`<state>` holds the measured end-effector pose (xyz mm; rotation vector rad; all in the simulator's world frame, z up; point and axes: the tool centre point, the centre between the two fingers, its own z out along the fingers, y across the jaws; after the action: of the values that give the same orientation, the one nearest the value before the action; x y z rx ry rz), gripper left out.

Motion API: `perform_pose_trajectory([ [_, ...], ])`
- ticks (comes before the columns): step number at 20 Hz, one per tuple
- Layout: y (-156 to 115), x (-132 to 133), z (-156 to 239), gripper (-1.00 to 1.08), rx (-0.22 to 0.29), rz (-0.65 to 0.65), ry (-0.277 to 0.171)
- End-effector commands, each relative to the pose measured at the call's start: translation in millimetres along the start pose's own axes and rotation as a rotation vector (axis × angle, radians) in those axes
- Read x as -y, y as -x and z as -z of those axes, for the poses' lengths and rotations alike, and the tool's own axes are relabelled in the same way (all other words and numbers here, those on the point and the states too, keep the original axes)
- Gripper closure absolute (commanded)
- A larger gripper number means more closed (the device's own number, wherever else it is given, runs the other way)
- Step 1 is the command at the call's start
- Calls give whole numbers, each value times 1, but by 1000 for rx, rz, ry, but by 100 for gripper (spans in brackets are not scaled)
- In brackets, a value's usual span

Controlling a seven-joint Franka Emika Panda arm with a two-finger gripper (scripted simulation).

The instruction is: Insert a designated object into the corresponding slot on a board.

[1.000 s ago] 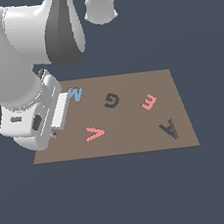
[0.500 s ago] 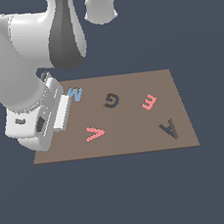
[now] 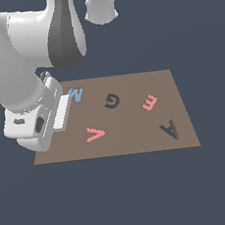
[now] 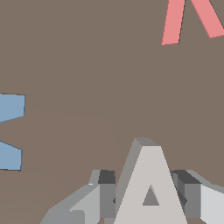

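Grey letter A sits pinched between the two fingers of the gripper, one finger pressed against each side of it, as the wrist view shows; it hangs over bare brown board. In the exterior view the arm fills the exterior view's left, its wrist low over the board's near left corner, and the grey letter itself is hidden there behind the arm. Going from the exterior view's left to its right, the board carries five marks in all: one blue M at the far left, just beside the wrist; one pink V nearer the front edge; one dark G-shaped recess around the middle; one pink E right of that; and one dark A-shaped slot toward the near right corner, well apart from the arm. That makes two pink letters, one blue letter and two dark recesses. In the wrist view, part of the blue M and part of the pink V show at the edges.
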<state>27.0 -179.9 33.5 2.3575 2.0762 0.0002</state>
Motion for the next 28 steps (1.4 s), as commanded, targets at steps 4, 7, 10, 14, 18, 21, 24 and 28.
perform_pose_trajectory([
  [4, -2, 2, 0, 108, 0, -7, -1],
  [7, -7, 4, 0, 108, 0, -22, -1],
  [10, -14, 8, 0, 108, 0, -46, -1],
  [14, -29, 15, 0, 108, 0, -90, -1],
  [18, -48, 23, 1, 108, 0, -148, -1],
  [21, -65, 29, 1, 108, 0, -201, -1],
  [24, -86, 34, 1, 108, 0, -262, -1],
  [28, -118, 41, 2, 108, 0, -352, -1],
])
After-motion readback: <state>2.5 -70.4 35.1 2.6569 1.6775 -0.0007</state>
